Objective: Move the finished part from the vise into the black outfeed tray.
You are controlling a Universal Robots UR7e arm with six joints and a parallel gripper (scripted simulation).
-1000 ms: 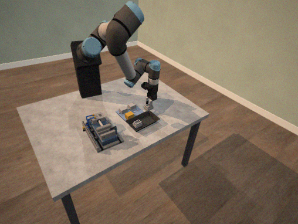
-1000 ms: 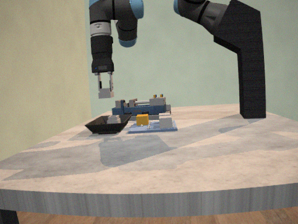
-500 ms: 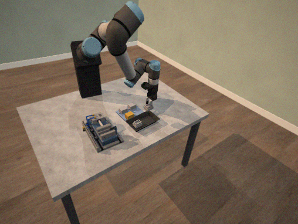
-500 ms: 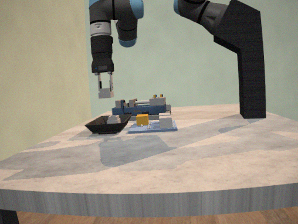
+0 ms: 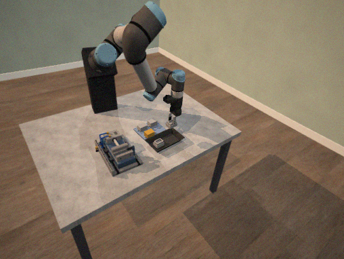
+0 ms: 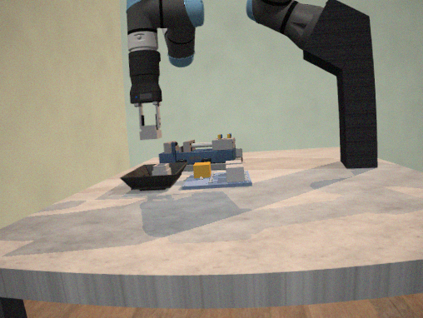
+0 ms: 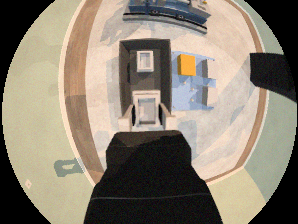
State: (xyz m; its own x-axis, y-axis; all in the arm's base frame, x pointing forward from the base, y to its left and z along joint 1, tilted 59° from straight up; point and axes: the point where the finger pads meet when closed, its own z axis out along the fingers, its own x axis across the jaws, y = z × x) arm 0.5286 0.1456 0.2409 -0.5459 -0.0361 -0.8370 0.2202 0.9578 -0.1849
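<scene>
My gripper (image 5: pixel 172 121) is shut on the finished part (image 6: pixel 150 132), a pale grey block with a pocket on top. It hangs well above the table near the far end of the black outfeed tray (image 5: pixel 165 139). The gripper (image 6: pixel 150 125) shows over the tray's middle in the exterior view. In the wrist view the held block (image 7: pixel 147 111) sits over the near end of the tray (image 7: pixel 143 72). Another pocketed block (image 5: pixel 158 142) lies in the tray's other end (image 7: pixel 144 62). The blue vise (image 5: pixel 117 152) stands apart to the left, its jaws without a block.
A blue fixture plate (image 5: pixel 149 127) beside the tray carries a yellow block (image 5: pixel 149 133) and grey blocks (image 5: pixel 152 123). The arm's black pedestal (image 5: pixel 99 79) stands at the table's back. The table edge (image 5: pixel 233 133) lies near the tray's right.
</scene>
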